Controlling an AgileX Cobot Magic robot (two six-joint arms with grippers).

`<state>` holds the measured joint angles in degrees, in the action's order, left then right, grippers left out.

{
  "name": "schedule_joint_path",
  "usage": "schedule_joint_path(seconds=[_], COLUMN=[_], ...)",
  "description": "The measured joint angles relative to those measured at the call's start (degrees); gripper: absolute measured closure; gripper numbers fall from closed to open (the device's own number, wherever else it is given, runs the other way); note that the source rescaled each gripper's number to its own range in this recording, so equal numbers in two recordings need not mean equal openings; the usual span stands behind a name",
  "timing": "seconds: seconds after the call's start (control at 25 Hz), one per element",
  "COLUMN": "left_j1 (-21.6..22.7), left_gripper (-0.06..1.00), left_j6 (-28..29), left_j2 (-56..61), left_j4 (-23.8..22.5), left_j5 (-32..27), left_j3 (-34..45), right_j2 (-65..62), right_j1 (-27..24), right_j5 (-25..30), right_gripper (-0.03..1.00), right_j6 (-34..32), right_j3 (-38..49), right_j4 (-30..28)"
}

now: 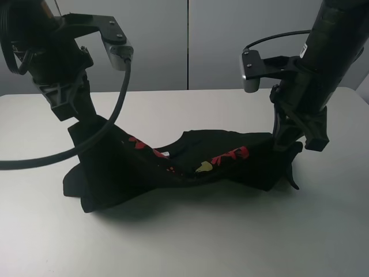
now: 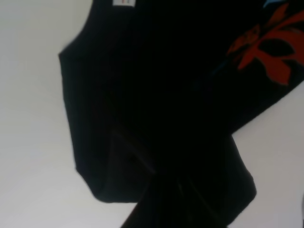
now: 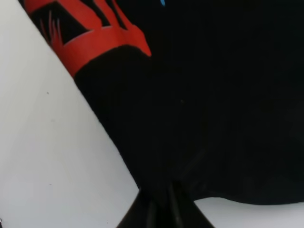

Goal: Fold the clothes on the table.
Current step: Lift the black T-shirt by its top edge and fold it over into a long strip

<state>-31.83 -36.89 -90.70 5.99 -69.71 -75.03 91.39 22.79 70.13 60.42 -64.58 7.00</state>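
Cable (image 1: pixel 119 104) loops across black T-shirt (image 1: pixel 132 173) on table (image 1: pixel 230 242).

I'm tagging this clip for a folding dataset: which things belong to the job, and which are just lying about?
Job: black T-shirt, white table, left gripper, right gripper, both clamped on the shirt.
Just there: grey wall panels, the arm's black cable.
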Motion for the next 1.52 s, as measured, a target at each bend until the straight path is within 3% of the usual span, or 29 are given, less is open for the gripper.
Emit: schedule_joint_path(seconds=[0.24,0.4,0.68,1.12,1.52], left_j1=[0.0,0.0,0.0,0.0,0.0], left_gripper=[0.94,0.94,0.94,0.94,0.94], left_j6=[-0.8,-0.8,4.8,14.6,18.0], left_j2=[-0.2,-0.2,-0.2,-0.2,-2.9], left_j4=[7.7,9.1,0.9,-8.9,-11.6], left_j5=[0.0,0.0,0.2,8.3,14.6], left_j3=[3.8,5.3,10.0,12.3,13.8], right_j2=[0.0,0.3,3.9,4.4,9.8], right_j1=[0.0,0.0,0.0,0.0,0.0], right_j5=[0.0,0.0,-1.1,-18.1,-28.6], right_gripper=[0.95,0.95,0.95,0.95,0.95], right_j6=[0.9,1.5,-1.4,-7.1,-9.7], right_j3=[0.3,0.9,1.5,1.5,1.5], right_j4=[0.2,1.0,-0.3,-6.6,-9.4])
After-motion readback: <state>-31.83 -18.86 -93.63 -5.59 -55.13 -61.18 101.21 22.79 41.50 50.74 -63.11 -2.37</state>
